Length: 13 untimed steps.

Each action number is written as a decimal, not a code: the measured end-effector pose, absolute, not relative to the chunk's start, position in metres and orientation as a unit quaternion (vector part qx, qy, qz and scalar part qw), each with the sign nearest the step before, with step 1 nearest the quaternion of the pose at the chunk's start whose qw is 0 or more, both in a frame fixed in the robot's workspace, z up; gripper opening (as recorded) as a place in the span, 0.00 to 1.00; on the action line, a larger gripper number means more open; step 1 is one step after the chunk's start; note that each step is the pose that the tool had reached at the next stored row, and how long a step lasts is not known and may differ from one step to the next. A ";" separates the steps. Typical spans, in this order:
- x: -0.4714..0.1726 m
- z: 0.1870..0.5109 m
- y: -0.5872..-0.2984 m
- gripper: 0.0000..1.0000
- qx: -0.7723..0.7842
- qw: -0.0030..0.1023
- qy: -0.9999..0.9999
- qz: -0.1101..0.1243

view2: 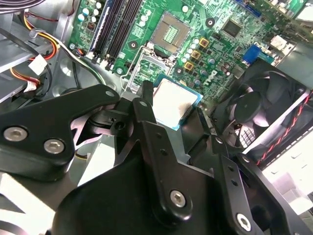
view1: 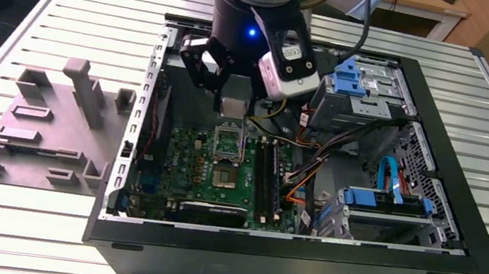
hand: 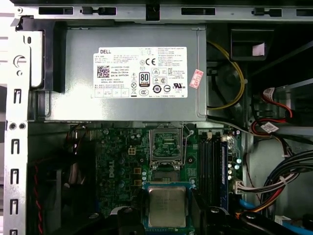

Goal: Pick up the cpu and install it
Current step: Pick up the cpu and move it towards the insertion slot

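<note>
The cpu (hand: pixel 167 205) is a small square chip with a pale metal top and a blue-green edge. My gripper (hand: pixel 167 218) is shut on the cpu (view2: pixel 175 102), with a black finger (view2: pixel 145 108) against each side. In the exterior view the gripper (view1: pixel 232 106) hangs inside the open computer case, above the green motherboard (view1: pixel 218 184). The open cpu socket (hand: pixel 166 147) lies on the board a little ahead of the held chip and apart from it. That socket (view2: pixel 171 32) has its metal frame swung up.
A grey power supply (hand: pixel 127 73) fills the case wall beside the socket. Memory slots (hand: pixel 212 161) and loose cables (hand: pixel 274 186) run alongside. A black fan (view2: pixel 266 112) sits close to the gripper. A grey plastic tray (view1: pixel 45 123) stands outside the case on the slatted table (view1: pixel 1 232).
</note>
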<state>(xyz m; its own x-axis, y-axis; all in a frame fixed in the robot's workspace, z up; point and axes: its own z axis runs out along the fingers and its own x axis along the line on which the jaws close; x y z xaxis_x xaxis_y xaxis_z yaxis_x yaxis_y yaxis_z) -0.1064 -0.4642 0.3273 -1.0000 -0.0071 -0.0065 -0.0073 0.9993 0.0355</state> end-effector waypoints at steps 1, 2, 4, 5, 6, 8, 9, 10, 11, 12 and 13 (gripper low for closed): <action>-0.106 0.327 -0.464 0.47 -0.004 0.003 1.000 0.018; -0.106 0.326 -0.464 0.47 -0.004 0.003 1.000 0.018; -0.106 0.326 -0.464 0.47 -0.004 0.003 1.000 0.018; -0.106 0.326 -0.464 0.47 -0.004 0.003 1.000 0.018; -0.106 0.325 -0.464 0.47 -0.004 0.003 1.000 0.018; -0.106 0.323 -0.464 0.47 -0.004 0.003 1.000 0.018; -0.106 0.323 -0.464 0.47 -0.004 0.003 1.000 0.018; -0.106 0.321 -0.464 0.47 -0.004 0.003 1.000 0.018; -0.106 0.320 -0.464 0.47 -0.004 0.003 1.000 0.018; -0.106 0.319 -0.464 0.47 -0.004 0.003 1.000 0.018; -0.106 0.318 -0.464 0.47 -0.004 0.003 1.000 0.019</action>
